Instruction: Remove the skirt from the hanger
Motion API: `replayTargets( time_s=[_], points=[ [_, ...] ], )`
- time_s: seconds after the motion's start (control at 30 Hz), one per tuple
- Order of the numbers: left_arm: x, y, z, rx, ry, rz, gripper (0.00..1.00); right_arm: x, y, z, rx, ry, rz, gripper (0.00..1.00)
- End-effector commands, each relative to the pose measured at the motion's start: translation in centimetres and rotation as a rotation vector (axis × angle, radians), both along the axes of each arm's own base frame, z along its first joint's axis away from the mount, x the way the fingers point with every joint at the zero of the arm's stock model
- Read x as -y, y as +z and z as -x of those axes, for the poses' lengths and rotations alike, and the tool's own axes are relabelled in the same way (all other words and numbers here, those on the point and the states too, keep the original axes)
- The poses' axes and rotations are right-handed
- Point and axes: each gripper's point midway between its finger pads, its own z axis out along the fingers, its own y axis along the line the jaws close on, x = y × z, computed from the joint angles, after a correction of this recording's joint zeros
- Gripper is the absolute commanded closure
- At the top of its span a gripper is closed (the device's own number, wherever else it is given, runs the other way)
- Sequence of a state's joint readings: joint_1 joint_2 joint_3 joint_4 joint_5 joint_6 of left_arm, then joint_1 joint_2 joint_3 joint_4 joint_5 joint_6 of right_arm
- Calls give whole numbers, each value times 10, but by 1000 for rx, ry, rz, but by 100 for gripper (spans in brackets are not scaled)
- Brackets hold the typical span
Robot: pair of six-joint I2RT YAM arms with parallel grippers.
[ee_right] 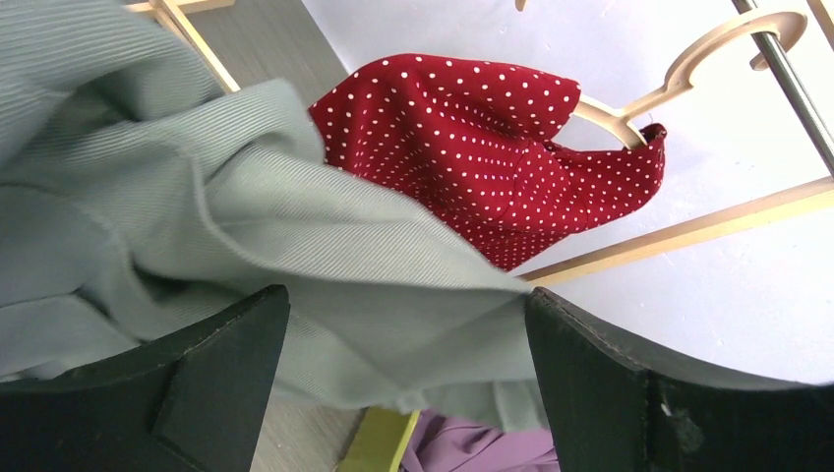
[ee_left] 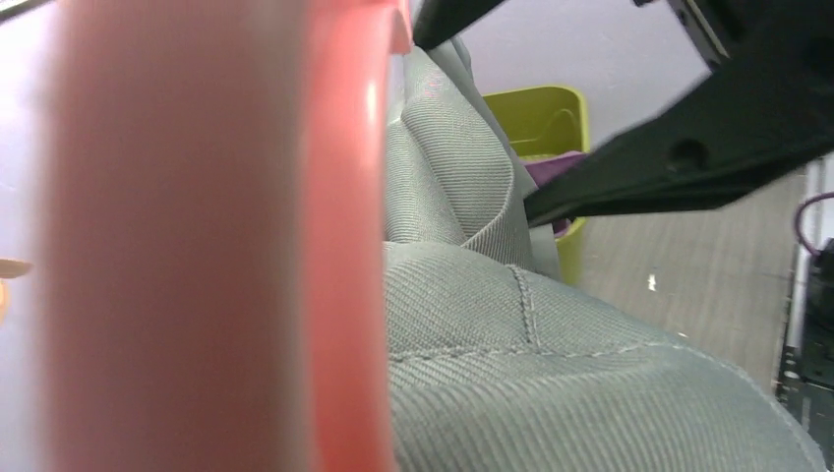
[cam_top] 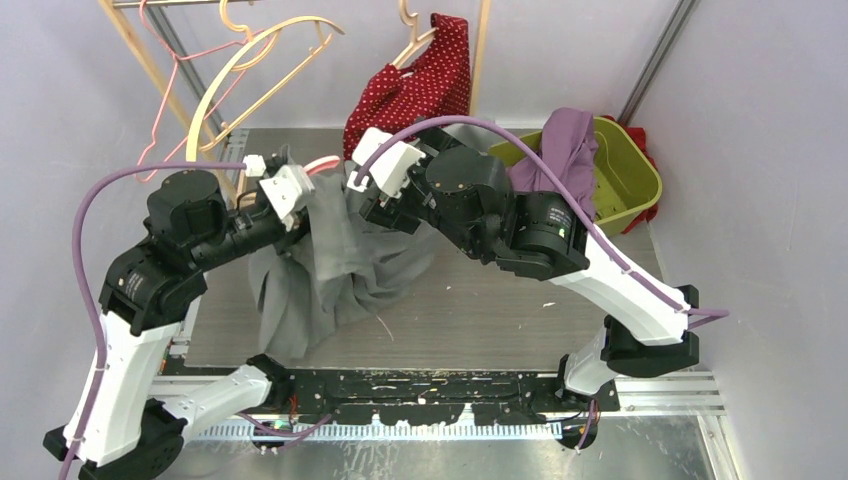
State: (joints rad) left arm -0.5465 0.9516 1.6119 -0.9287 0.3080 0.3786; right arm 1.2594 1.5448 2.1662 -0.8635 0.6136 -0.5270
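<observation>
Currently, the grey skirt [cam_top: 330,260] hangs in a bunched heap between the two arms. Its lower folds rest on the table [cam_top: 480,310] and its upper edge is gathered at the pink hanger [ee_left: 197,246].

The left gripper [cam_top: 290,185] is closed. Its fingers do not show in its own wrist view, but the hanger fills that view at close range, so it is judged to be pinching the hanger. The skirt's waistband lies against the hanger's right side.

The right gripper [ee_right: 405,300] has its fingers spread wide. A fold of skirt cloth lies across the gap between them and is not pinched.

Assessment: the task is part done at best. The hanger is off the rail and secured by the left arm. The skirt appears to be attached along its top edge, though the join itself is hidden by cloth. No separation can be confirmed.

Outstanding: the right arm has to take hold of the cloth and draw it off. The skirt then has to come clear of the hanger.
</observation>
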Motion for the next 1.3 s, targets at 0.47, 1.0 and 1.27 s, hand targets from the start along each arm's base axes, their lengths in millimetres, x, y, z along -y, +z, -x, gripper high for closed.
replayTargets(
  time_s=[0.47,1.0,1.27],
  points=[
    [15,-10,42,-11,-218,17,100,-27,-48,34,-177,232,114,7],
    [18,19,64,59,-295,97,100,-44,-77,26,-243,279,138,98],
    [14,8,58,61,-265,61,100,-32,-76,33,-282,320,146,99]
  ],
)
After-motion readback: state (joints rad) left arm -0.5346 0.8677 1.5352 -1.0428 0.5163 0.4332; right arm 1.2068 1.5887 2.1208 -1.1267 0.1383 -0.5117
